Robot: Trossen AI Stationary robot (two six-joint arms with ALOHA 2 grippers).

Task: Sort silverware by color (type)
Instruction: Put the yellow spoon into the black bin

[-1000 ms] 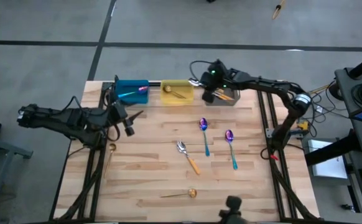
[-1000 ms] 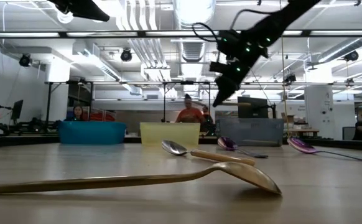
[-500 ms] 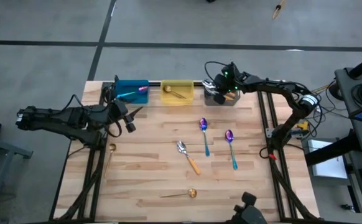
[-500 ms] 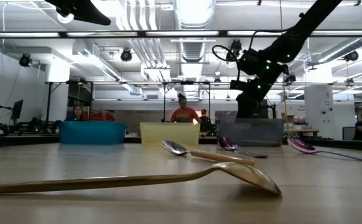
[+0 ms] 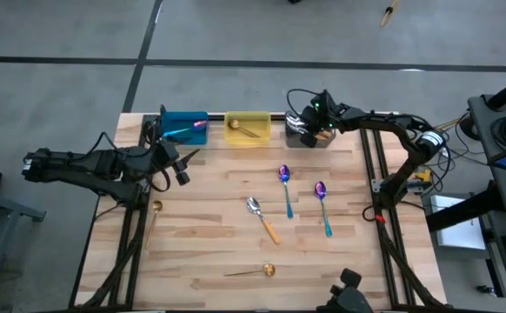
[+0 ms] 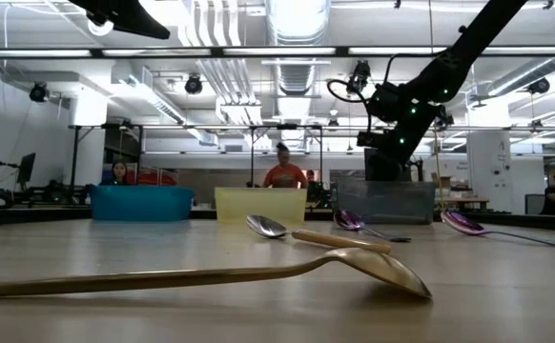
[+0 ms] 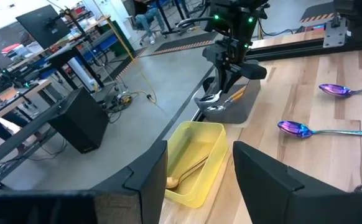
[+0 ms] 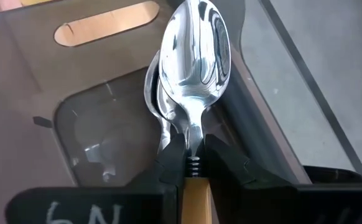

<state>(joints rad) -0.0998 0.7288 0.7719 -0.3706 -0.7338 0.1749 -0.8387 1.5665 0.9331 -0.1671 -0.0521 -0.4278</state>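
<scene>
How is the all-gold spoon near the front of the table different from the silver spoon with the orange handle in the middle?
The all-gold spoon is one colour from bowl to handle tip; the silver spoon with the orange handle is two colours. In the high view the gold spoon lies nearly level across the wooden table, while the orange-handled one lies slanted. In the low view the gold spoon is nearest the camera and the orange-handled one farther back. Both lie loose on the table, held by no gripper.

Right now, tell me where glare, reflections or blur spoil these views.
Right wrist view: the silver spoon bowl mirrors the ceiling with bright glare; the gray bin floor shows faint reflections. Low view: the near gold spoon looms large and soft, and ceiling lights blow out overhead. Left wrist view: the left gripper is dark but not blurred. High view: evenly lit, with soft shadows.
</scene>
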